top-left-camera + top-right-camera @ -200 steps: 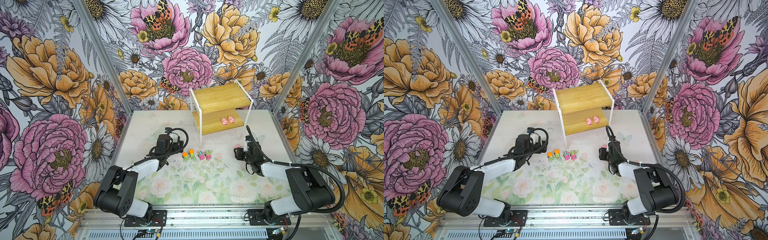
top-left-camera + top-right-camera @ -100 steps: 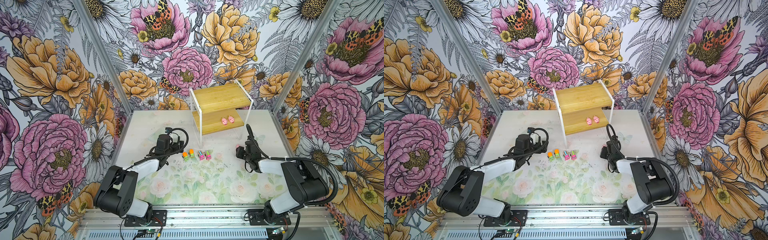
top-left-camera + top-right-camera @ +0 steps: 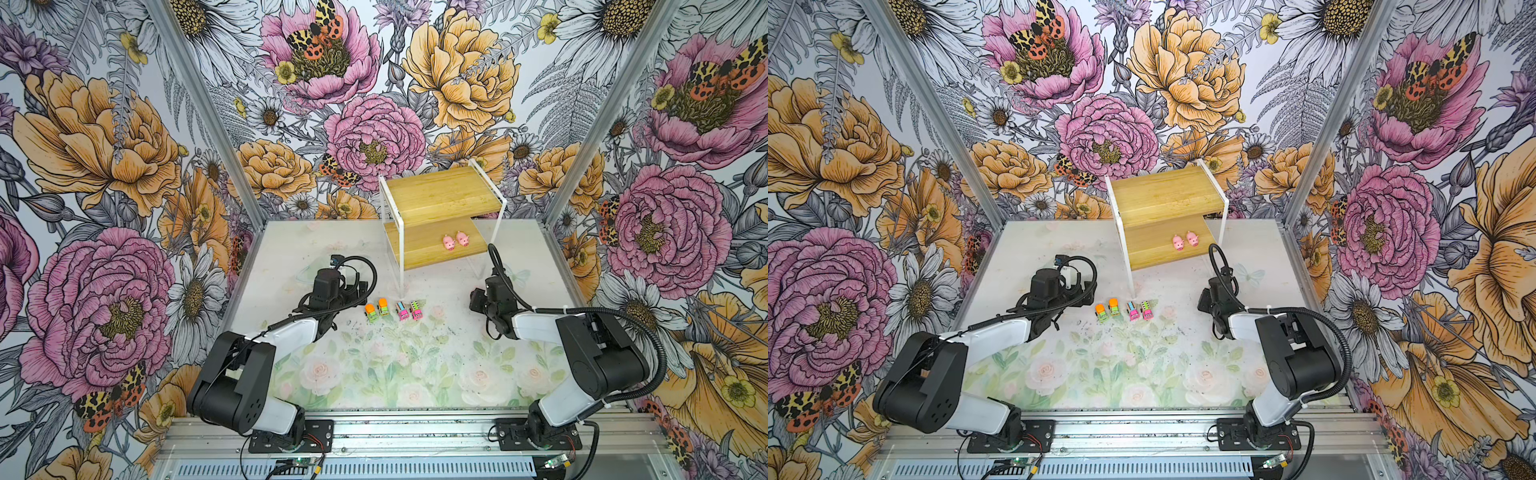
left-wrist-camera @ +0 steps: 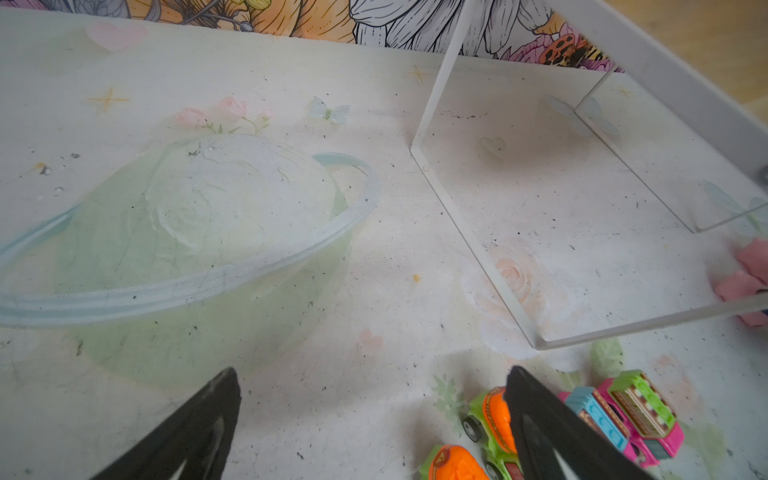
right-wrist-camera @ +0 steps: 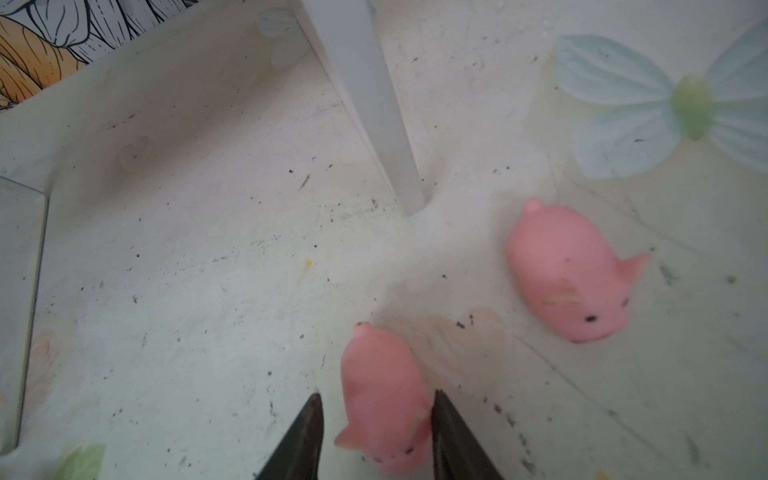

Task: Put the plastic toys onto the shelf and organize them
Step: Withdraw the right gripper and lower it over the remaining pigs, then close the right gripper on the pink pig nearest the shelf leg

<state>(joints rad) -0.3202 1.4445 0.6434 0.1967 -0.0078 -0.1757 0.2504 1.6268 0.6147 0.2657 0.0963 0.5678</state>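
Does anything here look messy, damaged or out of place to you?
Nothing is spilled or broken. The table mat is peppered with dark specks and scuffs, so it looks grubby. The loose pig lying near the shelf leg has a pale scrape on its side.

No words, numbers, brand marks or signs can be read in any of the views. The nearest thing to a marking sits on the toys. The orange top of a green truck (image 4: 453, 464) carries a small dark emblem-like outline. The pink trucks (image 4: 636, 411) show rows of dots and bars on their coloured tops. These are perhaps only ornament, since the left wrist view is too soft to make out letters there, and in both top views the trucks are too small to tell.
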